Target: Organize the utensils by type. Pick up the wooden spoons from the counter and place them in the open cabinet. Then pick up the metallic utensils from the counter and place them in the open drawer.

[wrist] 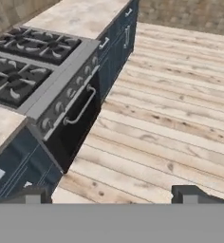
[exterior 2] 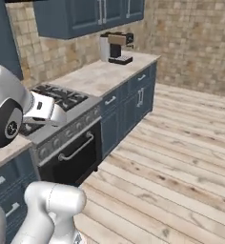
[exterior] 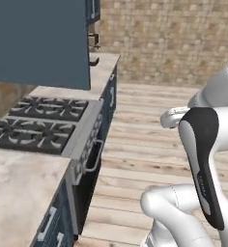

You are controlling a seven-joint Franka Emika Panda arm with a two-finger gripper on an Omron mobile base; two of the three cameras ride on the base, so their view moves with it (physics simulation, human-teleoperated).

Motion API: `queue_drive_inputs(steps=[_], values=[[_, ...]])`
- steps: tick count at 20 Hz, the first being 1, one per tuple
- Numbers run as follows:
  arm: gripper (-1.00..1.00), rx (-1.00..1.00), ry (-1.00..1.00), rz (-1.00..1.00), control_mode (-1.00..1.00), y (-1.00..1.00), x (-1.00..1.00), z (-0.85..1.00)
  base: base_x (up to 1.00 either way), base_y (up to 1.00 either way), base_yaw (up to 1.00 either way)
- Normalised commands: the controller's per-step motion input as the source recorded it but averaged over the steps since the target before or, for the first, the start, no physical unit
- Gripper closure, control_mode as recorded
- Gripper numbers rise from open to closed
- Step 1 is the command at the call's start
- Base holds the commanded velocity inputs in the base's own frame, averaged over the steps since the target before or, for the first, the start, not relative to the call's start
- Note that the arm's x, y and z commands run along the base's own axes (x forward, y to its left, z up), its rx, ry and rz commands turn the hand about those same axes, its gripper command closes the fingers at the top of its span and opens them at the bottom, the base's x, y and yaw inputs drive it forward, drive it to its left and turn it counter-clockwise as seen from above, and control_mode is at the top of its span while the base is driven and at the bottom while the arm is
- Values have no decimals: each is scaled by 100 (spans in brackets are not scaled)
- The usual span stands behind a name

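Gripper (wrist: pixel 111 192): standing wide, holding nothing, hovering over plank floor (wrist: pixel 171 118).
Counter (wrist: pixel 78 16): beige marbled stone, lying far ahead and left of the fingertips (wrist: pixel 190 193), topping slate-blue cabinets (wrist: pixel 116 40).
Stove (wrist: pixel 26 59): sitting left of the gripper, black grates, grey front; oven door (wrist: pixel 73 128) with bar handle facing the floor.
Coffee machine (exterior 2: pixel 117 47): standing on the counter's far end.

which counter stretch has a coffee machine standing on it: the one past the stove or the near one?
The far counter stretch past the stove: a coffee machine stands at its back end. The near stretch has a small dark brown thing on it.
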Motion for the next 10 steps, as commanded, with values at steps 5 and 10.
queue_drive_inputs(steps=[5,10], values=[[-100,0,0,0,100,0,0,0,0,1,-100],[-100,0,0,0,100,0,0,0,0,0,-100]])
